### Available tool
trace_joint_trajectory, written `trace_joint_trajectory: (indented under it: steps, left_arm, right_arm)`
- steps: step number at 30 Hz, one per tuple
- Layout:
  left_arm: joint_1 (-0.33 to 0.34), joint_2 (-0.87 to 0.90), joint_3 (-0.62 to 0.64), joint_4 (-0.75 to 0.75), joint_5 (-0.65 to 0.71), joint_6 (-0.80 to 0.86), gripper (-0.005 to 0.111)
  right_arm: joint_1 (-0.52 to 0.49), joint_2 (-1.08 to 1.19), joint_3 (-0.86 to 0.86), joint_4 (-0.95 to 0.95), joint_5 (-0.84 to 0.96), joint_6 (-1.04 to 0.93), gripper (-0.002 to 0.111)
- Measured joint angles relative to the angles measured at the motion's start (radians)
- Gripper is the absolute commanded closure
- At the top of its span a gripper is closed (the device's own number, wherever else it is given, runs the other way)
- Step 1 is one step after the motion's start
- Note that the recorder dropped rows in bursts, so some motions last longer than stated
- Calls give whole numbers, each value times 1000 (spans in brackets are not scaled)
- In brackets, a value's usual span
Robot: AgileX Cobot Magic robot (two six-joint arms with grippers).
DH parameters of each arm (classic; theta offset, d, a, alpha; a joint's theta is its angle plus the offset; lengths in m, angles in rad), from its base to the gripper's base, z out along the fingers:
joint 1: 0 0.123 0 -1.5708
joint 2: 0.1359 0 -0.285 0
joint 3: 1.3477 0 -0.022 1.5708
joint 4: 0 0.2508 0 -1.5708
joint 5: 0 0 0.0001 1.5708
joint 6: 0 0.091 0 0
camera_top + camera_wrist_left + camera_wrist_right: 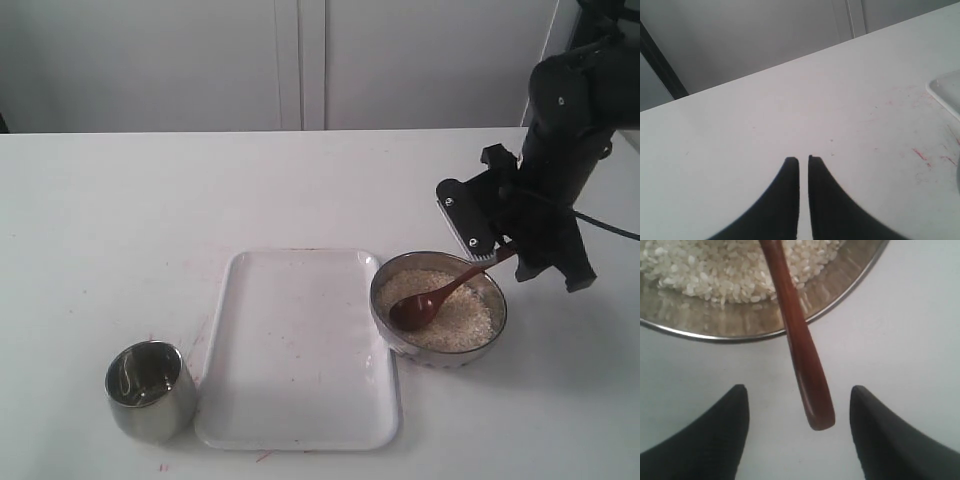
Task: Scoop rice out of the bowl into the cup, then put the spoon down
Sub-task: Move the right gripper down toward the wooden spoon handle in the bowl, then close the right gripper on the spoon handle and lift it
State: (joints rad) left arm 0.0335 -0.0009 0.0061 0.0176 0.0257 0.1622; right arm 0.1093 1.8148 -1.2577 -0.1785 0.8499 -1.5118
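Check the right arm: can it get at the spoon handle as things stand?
Probably yes. The right gripper is open, and the handle end of the spoon lies between its fingers. The handle juts out past the rim of the bowl, with nothing blocking it.

Bowl (430,352): polished steel, mirror-bright; the inner wall reflected the grains.
Rice (465,320): dry, off-white grains, matt to faintly pearly.
Spoon (430,303): dark reddish-brown wood, smooth, with a soft gloss along the handle.
Cup (150,395): shiny steel, with reflections on the wall and inside.
Tray (295,350): white and smooth with a slight sheen; it looked like plastic.
Table (200,200): white, smooth, matt, smudged with faint red marks.
Jaws of the right gripper (799,388) and left gripper (803,159): black and matt, the right pair finely textured.
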Motion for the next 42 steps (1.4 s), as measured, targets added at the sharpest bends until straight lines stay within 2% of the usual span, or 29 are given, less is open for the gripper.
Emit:
trace_joint_trajectory:
  steps: [4, 8, 27, 33, 39, 42]
  left_arm:
    - [0, 0, 0, 0, 0, 0, 92]
    - [0, 0, 0, 0, 0, 0, 92]
    - [0, 0, 0, 0, 0, 0, 92]
    - [0, 0, 0, 0, 0, 0, 92]
    - [0, 0, 0, 0, 0, 0, 92]
    - [0, 0, 0, 0, 0, 0, 92]
  right_arm:
    - [0, 25, 0, -2, -20, 0, 52]
    - [0, 29, 0, -2, -24, 0, 60]
    - [0, 64, 0, 91, -13, 0, 62]
    - [0, 64, 0, 91, -7, 0, 81]
    - [0, 58, 0, 88, 2, 58, 107]
    - [0, 25, 0, 81, 5, 141, 108]
